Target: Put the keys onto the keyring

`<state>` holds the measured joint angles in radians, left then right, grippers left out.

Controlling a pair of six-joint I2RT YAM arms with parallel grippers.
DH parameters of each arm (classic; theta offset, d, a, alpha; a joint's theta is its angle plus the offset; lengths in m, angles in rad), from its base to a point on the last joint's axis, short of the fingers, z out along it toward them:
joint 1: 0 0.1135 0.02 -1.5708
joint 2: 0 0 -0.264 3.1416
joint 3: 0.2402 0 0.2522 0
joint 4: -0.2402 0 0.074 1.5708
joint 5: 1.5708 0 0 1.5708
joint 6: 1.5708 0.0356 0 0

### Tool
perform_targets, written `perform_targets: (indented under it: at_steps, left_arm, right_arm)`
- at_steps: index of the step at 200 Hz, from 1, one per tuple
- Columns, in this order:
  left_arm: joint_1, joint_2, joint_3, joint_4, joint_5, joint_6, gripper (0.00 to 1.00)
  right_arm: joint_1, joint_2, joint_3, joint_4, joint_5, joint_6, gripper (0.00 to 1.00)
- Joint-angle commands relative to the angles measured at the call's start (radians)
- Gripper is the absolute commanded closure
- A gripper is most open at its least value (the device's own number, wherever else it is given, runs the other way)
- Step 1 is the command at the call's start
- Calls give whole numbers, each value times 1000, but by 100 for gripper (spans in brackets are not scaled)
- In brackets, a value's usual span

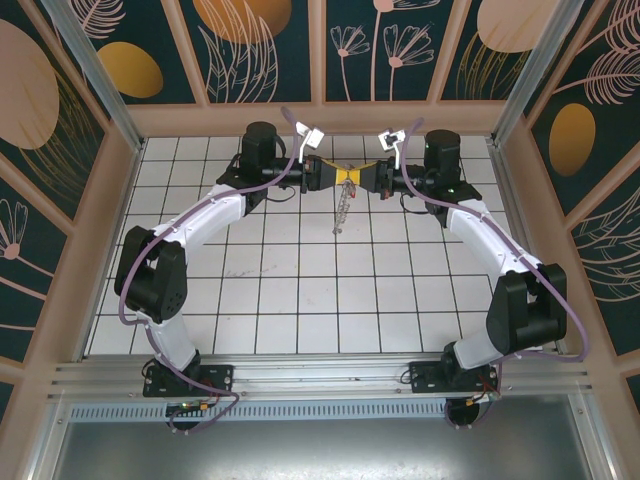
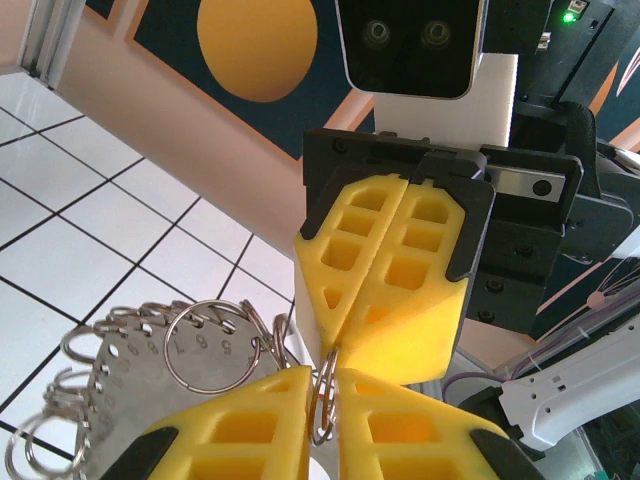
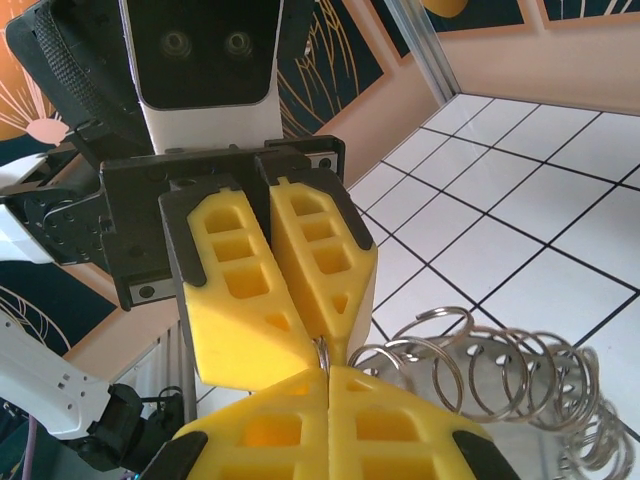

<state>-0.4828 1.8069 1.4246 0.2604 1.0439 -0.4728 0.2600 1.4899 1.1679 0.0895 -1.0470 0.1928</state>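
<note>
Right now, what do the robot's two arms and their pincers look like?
The left arm and right arm have curved white shells, black joints and a purple cable looped alongside each. The left gripper and right gripper each carry two yellow fingers with boxy cut-outs, set in black mounts.

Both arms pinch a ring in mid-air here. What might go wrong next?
The left fingers and right fingers grip one thin split ring at their very tips, so it may slip free. The ring bunch dangles above the table; a slip would drop it.
</note>
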Motion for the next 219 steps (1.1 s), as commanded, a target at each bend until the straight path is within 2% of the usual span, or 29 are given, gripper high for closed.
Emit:
perform_targets:
  at_steps: [1, 37, 62, 100, 114, 130, 168, 219]
  left_arm:
    - [-14, -1, -10, 73, 54, -15, 83]
    - [-22, 0, -12, 87, 60, -17, 86]
    - [-29, -1, -17, 99, 64, -23, 100]
    - [-33, -12, -48, 177, 16, -85, 100]
    - [-33, -18, -62, 218, -14, -127, 100]
    - [-33, -25, -84, 289, -35, -185, 100]
    - [-33, -44, -110, 401, -43, -273, 100]
    - [-33, -73, -122, 437, -60, -315, 100]
  right_arm:
    - [6, 16, 21, 58, -11, 11, 100]
    - [6, 18, 21, 61, -10, 10, 100]
    - [6, 23, 19, 64, -7, 12, 100]
    - [2, 16, 16, 74, 1, 29, 100]
    - [-11, -3, 1, 100, 8, 50, 79]
    - [-32, -35, -28, 136, 12, 77, 68]
    - [-76, -133, -115, 183, 65, 116, 62]
    - [-87, -250, -297, 270, 239, 163, 53]
